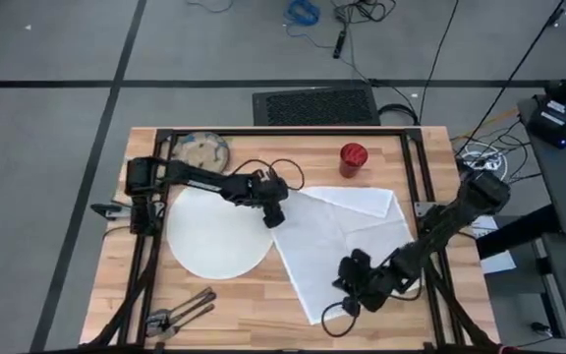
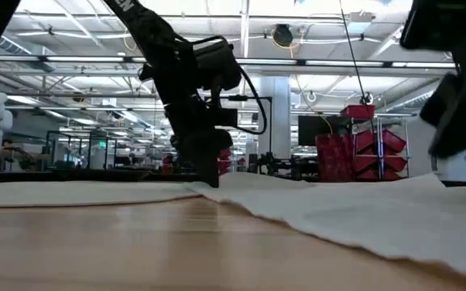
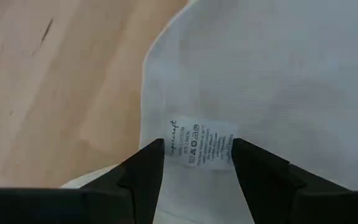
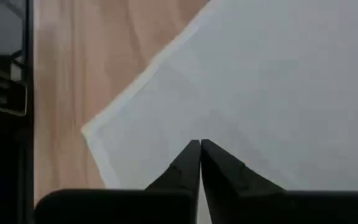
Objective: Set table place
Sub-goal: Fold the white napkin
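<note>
On the worktop [image 1: 254, 285], beside the plate [image 1: 214, 236]: napkin [image 1: 347, 236], spread flat. Soft, light, limp; best pinched at hem or corner. Left pincer [image 3: 197, 165] parted astride the care label [image 3: 199, 149], gripping nothing. Right pincer [image 4: 200, 163] closed on cloth near the corner.

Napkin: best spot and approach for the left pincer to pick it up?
Take the napkin at the edge by its sewn label, straight down from above. The cloth lies flat on the table, so only a top-down pinch gets a fold of it. The left pincer is open, straddling the label. The right pincer is shut, over the cloth near another corner.
</note>
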Motion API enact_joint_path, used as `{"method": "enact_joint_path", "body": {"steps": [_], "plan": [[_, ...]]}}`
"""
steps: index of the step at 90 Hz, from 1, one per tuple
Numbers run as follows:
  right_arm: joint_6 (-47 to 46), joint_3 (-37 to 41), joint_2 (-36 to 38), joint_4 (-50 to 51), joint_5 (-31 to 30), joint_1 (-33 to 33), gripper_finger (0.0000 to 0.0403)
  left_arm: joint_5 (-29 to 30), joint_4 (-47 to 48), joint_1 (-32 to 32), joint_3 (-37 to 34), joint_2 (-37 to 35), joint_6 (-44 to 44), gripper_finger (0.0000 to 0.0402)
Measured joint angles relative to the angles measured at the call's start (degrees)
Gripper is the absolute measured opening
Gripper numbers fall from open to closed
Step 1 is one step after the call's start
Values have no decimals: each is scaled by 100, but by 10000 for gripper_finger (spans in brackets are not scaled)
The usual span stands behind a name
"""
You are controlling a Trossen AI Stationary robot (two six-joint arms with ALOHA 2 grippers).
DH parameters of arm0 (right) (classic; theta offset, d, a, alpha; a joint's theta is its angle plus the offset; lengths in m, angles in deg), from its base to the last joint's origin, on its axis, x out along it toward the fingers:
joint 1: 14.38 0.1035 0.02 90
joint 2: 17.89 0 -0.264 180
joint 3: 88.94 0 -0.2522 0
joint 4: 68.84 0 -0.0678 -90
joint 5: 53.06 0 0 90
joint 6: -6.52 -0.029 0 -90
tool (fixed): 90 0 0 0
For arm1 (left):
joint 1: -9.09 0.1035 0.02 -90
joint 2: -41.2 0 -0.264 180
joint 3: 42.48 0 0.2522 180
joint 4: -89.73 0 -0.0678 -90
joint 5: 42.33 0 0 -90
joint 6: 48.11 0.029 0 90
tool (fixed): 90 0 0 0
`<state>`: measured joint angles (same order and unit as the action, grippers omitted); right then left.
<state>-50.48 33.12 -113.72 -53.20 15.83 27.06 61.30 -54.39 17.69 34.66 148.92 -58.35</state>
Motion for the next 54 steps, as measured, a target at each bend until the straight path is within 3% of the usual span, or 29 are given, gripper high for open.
{"method": "enact_joint_path", "body": {"steps": [18, 32, 45, 54], "plan": [[-511, -24, -528, -526, 1389, 66, 0, 33, 779, -167, 22, -92, -199, 178], [-582, 10, -274, -402, 1860, 148, 0, -10, 899, -438, 16, -172, -265, 178], [-15, -22, 710, -124, 1085, 108, 0, -28, 1162, -573, 238, -311, -159, 178], [117, -1, 1368, 931, 152, 64, 1, 11, 1033, -575, 408, -499, 21, 178]]}}
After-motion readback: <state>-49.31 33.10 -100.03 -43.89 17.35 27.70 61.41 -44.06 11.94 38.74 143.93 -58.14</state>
